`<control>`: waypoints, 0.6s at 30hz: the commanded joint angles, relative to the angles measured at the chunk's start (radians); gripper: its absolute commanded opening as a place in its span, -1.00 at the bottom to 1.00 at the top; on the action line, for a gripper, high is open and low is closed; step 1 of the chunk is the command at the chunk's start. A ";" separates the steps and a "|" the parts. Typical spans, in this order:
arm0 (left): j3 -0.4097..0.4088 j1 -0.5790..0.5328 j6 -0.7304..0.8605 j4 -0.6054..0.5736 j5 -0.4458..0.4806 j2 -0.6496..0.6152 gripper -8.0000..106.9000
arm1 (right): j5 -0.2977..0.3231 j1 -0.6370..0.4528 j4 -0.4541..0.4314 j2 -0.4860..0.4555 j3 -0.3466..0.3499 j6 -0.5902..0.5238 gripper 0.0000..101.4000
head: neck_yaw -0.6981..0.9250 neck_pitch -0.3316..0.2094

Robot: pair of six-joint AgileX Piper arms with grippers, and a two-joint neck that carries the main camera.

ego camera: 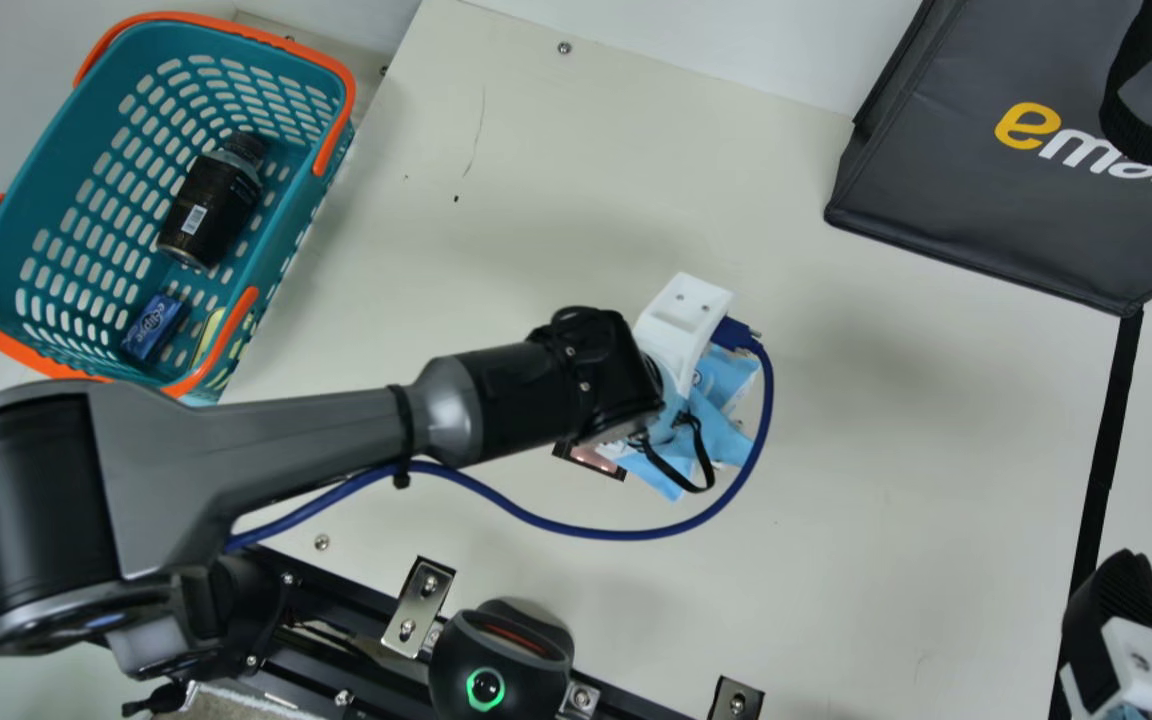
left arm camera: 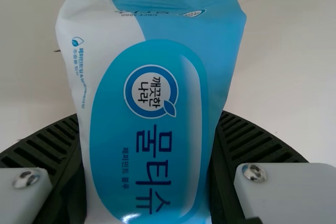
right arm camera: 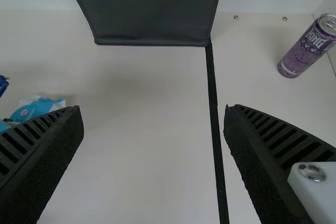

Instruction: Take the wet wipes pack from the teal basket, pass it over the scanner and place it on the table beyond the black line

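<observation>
Pack (left arm camera: 149, 98) gripped by my left pincer (left arm camera: 149, 116); squeeze could crumple it, spoiling read over, probably, scanner window (ego camera: 593, 461). Right pincer (right arm camera: 153, 109) open.

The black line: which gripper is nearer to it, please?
Right. The right gripper hangs close to the black line; the left gripper is farther off, toward the teal basket, holding the wipes pack.

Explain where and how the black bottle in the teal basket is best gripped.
I'd grip the black bottle mid-body from above, closing across its width: it lies on its side, and the teal basket walls it in, likely hindering a sideways approach.
</observation>
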 commanded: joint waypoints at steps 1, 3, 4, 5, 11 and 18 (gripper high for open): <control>-0.019 -0.007 -0.041 0.005 -0.005 0.017 -1.00 | 0.000 0.000 0.000 0.000 0.000 0.000 0.87 | 0.002 -0.029; -0.035 -0.015 -0.069 0.008 -0.009 0.035 -1.00 | 0.000 0.000 0.000 0.000 0.000 0.000 0.87 | 0.002 -0.029; -0.043 -0.018 -0.083 0.009 -0.012 0.043 -1.00 | 0.000 0.000 0.000 0.000 0.000 0.000 0.87 | 0.002 -0.029; -0.050 -0.021 -0.094 0.010 -0.013 0.052 -0.94 | 0.000 0.000 0.000 0.000 0.000 0.000 0.87 | 0.002 -0.029; -0.088 -0.035 -0.151 0.017 -0.019 0.091 -0.59 | 0.000 0.000 0.000 0.000 0.000 0.000 0.87 | 0.002 -0.029; -0.116 -0.039 -0.183 0.015 -0.018 0.118 -0.19 | 0.000 0.000 0.000 0.000 0.000 0.000 0.87 | 0.002 -0.029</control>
